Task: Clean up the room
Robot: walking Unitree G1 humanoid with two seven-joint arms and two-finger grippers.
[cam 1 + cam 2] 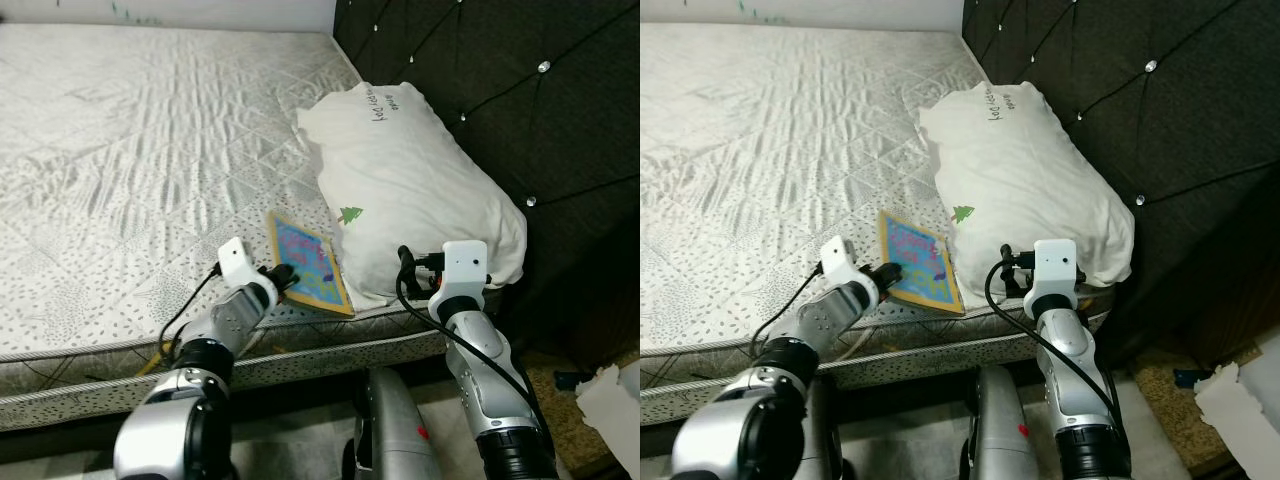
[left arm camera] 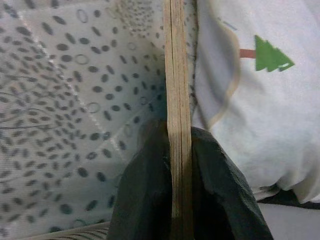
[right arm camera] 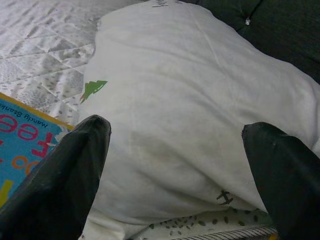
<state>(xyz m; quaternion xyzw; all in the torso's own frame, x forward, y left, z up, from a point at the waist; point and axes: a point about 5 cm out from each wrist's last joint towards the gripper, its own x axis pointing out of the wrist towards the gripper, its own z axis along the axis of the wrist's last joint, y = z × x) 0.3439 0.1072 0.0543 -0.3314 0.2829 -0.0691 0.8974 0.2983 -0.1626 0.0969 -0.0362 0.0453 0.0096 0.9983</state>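
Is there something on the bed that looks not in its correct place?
Yes. A colourful book is held upright over the bare mattress near its edge, beside the white pillow. The left gripper has its jaws shut on the book's edge. The right gripper is open at the pillow.

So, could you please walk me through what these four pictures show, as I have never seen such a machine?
It is a humanoid robot with two silver arms, each ending in a two-fingered pincer. The two wide pictures come from cameras in its head, looking down at a bed; the two close ones come from its wrists. On the mattress lies a white pillow, and beside it a colourful book is held upright. The left pincer is shut on the book's edge. The right pincer is open, facing the pillow.
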